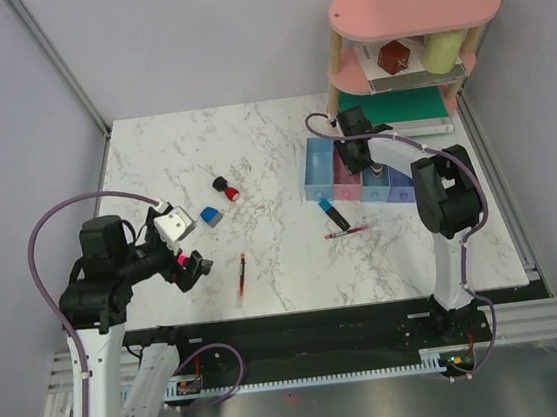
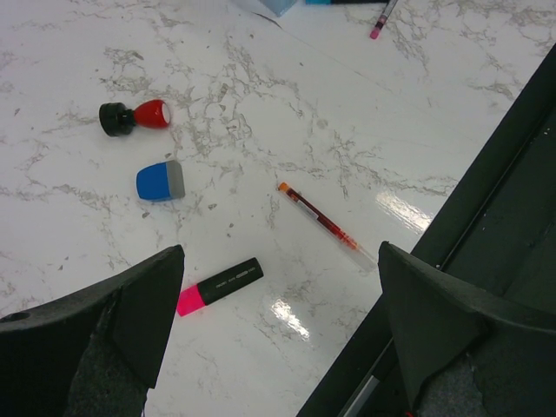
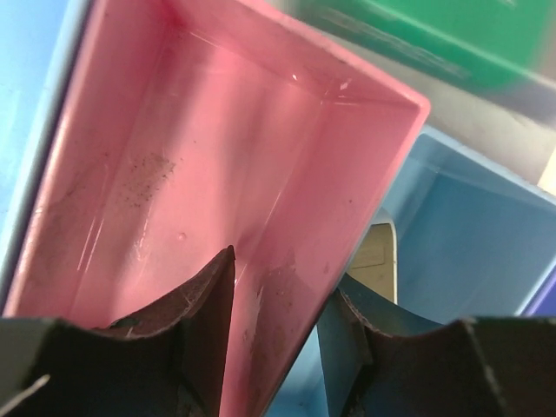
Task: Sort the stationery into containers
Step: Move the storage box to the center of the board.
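On the marble table (image 1: 272,149) we see loose stationery. A black marker with a pink cap (image 2: 221,285) lies flat close to the near edge. A blue eraser (image 2: 160,181) sits beyond it, and a red-black stub (image 2: 135,116) lies on its side further back. A thin red pen (image 2: 326,223) lies at a slant to the right of the marker. Over by the bins, a black marker with a blue cap (image 1: 334,214) lies just beside a second red pen (image 1: 350,232). The four joined bins (image 1: 317,171) stand in a row at the far right. The pink bin (image 3: 217,174) looks bare inside, and a pale flat piece (image 3: 378,256) that we cannot identify lies in the light blue bin (image 3: 469,243). The left gripper (image 2: 280,261) hangs high above the pink-capped marker, tilted toward the table, its jaws spread wide and holding nothing. The right arm reaches forward and down, and the right gripper (image 3: 282,274) points into the bins. Its jaws are partly apart on either side of the wall between pink and light blue, clamping it and moving the bins.
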You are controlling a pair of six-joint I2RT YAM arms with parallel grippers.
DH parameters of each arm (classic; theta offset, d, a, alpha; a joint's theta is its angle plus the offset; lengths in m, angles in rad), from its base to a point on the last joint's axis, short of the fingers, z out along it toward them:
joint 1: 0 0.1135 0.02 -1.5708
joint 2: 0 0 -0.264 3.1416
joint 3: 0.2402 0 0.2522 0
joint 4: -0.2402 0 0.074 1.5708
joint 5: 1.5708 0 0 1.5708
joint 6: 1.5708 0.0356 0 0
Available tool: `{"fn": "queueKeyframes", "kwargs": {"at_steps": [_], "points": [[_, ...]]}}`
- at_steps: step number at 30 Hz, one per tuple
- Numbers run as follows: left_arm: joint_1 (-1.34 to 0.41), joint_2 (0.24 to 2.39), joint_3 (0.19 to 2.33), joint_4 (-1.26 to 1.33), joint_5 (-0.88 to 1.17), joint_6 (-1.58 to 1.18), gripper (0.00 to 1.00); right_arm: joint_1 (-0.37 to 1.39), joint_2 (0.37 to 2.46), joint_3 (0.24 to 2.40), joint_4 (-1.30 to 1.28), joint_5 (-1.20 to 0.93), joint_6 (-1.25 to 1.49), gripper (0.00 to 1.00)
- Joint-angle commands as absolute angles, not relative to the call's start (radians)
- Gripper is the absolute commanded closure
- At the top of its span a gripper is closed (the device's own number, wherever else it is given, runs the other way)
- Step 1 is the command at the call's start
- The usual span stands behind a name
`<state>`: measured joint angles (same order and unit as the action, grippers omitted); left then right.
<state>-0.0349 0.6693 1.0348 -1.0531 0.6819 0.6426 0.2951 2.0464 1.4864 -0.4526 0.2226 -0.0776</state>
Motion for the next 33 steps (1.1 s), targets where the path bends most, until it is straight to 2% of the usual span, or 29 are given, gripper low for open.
{"fn": "queueKeyframes", "kwargs": {"at_steps": [1,24,33], "points": [[-0.035,0.654,1.037,-1.058,0.675,0.632,0.00,0.367,2.109,1.578,-0.468,0.195,-0.104,0.53],[-0.035,0.637,1.002,-1.072,0.638,0.647,0.00,0.525,2.382,2.083,-0.532,0.143,-0.015,0.52],[-0.035,0.640,0.997,-1.077,0.637,0.652,0.00,0.578,2.422,2.120,-0.537,0.189,-0.009,0.50]]}}
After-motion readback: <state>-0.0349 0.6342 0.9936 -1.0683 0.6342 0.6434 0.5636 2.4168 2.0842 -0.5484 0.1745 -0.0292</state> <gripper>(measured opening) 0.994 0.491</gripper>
